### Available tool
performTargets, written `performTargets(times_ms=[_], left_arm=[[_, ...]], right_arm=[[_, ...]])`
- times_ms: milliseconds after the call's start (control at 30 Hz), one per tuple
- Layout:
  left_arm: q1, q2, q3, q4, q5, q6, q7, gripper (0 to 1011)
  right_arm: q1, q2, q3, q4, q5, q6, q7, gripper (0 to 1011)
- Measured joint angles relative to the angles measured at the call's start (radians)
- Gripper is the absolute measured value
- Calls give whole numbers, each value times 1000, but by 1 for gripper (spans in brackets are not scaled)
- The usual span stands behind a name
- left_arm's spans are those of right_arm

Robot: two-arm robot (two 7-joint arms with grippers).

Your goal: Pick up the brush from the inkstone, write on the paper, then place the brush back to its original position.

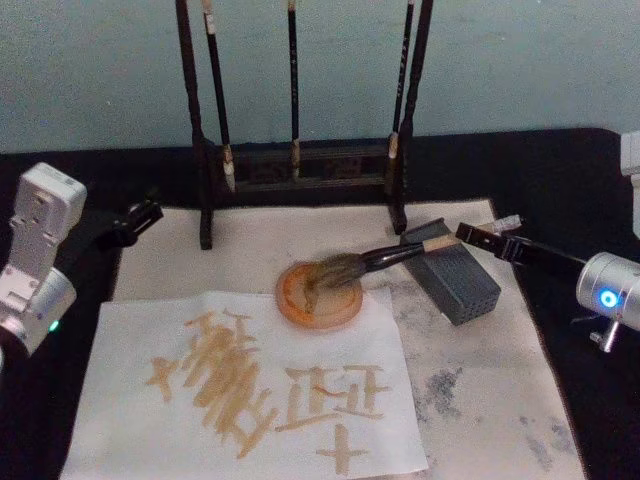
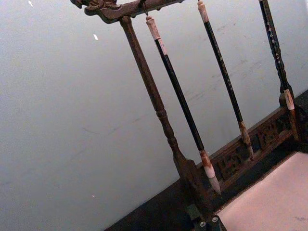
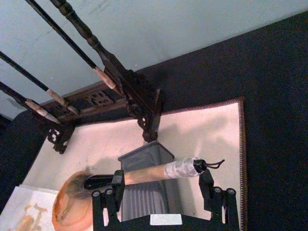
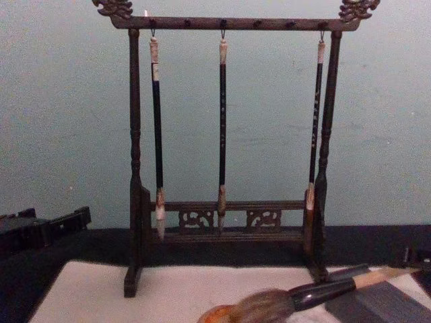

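The brush (image 1: 385,258) lies slanted, its bushy head on the round orange inkstone (image 1: 300,305) and its tan handle propped on a grey block (image 1: 455,275). My right gripper (image 1: 488,235) is open at the rear part of the brush's handle. In the right wrist view its two fingers (image 3: 108,197) stand wide apart below the brush handle (image 3: 144,175), not touching it. The paper (image 1: 120,400), a white sheet with tan strokes on it, lies in front of the inkstone. My left gripper (image 1: 135,222) hangs idle at the mat's far left corner.
A dark wooden brush rack (image 1: 300,165) with three thin hanging brushes (image 4: 222,121) stands behind the inkstone. An off-white felt mat (image 1: 480,400), stained grey on the right, covers the black table. The blue wall is close behind the rack.
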Motion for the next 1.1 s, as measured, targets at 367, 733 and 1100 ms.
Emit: performTargets(times_ms=[367,733,1100], left_arm=[[0,0,0,0,0,0,0,1002],[0,0,0,0,0,0,0,1002],[0,0,0,0,0,0,0,1002]], right_arm=[[-49,27,28,-61,-22,-2,-6,1001],[-111,72,43,-162,-91,-27,-29,1001],[-144,123,2,-297,-281,-76,-6,1001]])
